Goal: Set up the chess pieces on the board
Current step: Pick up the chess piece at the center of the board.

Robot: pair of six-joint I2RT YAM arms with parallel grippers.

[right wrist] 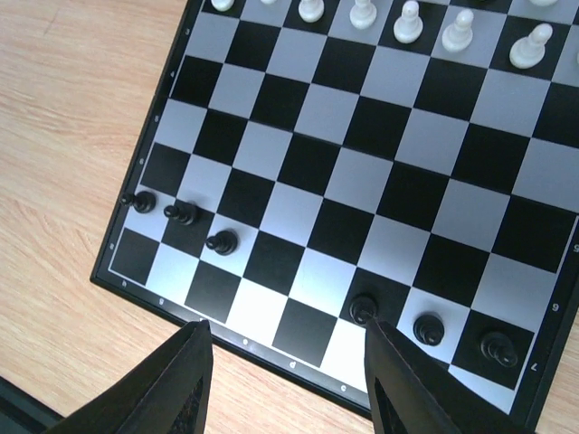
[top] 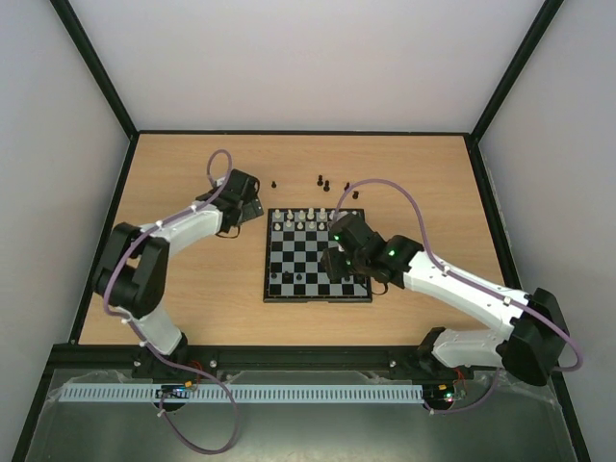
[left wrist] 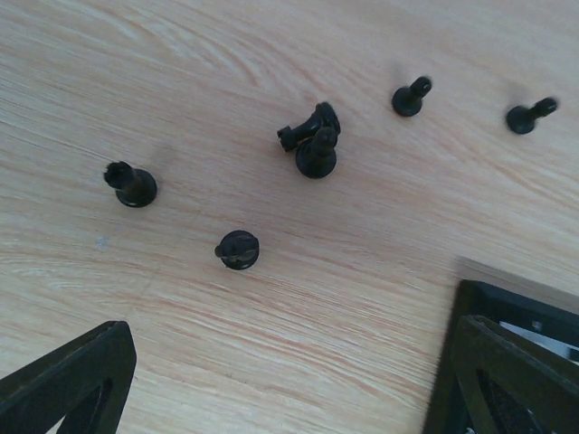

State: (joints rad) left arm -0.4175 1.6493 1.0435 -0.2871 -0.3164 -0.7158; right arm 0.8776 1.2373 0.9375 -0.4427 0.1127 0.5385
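Note:
The board [top: 289, 260] lies mid-table, with white pieces along its far rows and several black pieces [right wrist: 183, 213] on the near rows. Loose black pieces [top: 319, 179] lie on the wood beyond the board; the left wrist view shows several of them [left wrist: 316, 155], some upright and some tipped. My left gripper [top: 246, 199] hovers over the table left of the board's far corner, open and empty [left wrist: 289, 389]. My right gripper [top: 339, 258] hangs over the board's near right part, open and empty [right wrist: 285, 380], and its right finger [right wrist: 416, 389] is just beside a black pawn [right wrist: 364, 309].
The wooden table [top: 433, 183] is ringed by a black frame with pale walls. Purple cables loop over both arms. White pieces [right wrist: 457, 32] line the board's far side. The board's lettered border [right wrist: 271, 348] runs just ahead of my right fingers.

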